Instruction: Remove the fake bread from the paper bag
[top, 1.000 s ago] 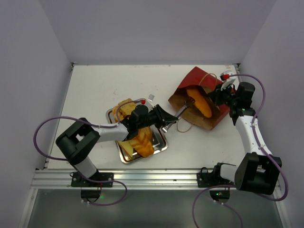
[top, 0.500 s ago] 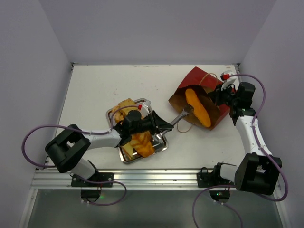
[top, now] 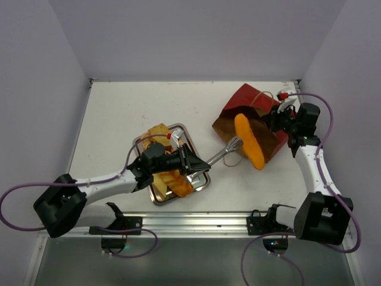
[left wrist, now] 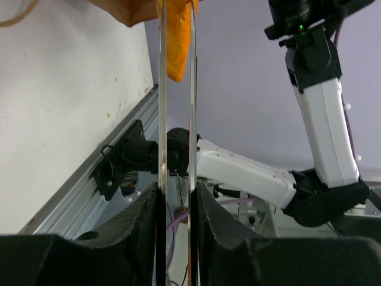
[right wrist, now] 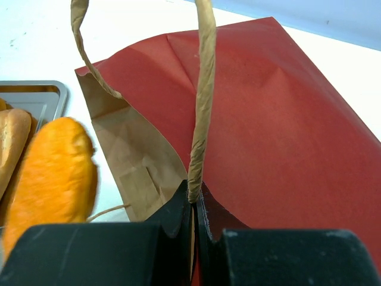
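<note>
Left end effector (left wrist: pixel 177 201): the dark fingers are clamped on the handle end of a pair of long silver metal tongs (left wrist: pixel 161 119). The two blades run straight out from the fingers, parallel and close together. Their tips pinch a long golden-orange toy baguette (top: pixel 249 142) at about mid-length.

The baguette lies across the mouth of the dark red paper gift bag (right wrist: pixel 268 119). Its far end is over the bag's plain brown inside and its near end is past the lip, over the white counter (top: pixel 131 113). Whether it rests on the paper or is lifted, I cannot tell.

The left wrist sits above the silver metal tray (right wrist: pixel 44 101). The tray carries other golden toy bread pieces (top: pixel 172 179), heaped together.

Right end effector (right wrist: pixel 191 205): the fingers are closed tight on a thin tan string handle (right wrist: pixel 202 101) of the bag, right at the paper edge. The string runs up and away from the fingers.

The bag lies on its side, mouth toward the tray and well apart from it.
</note>
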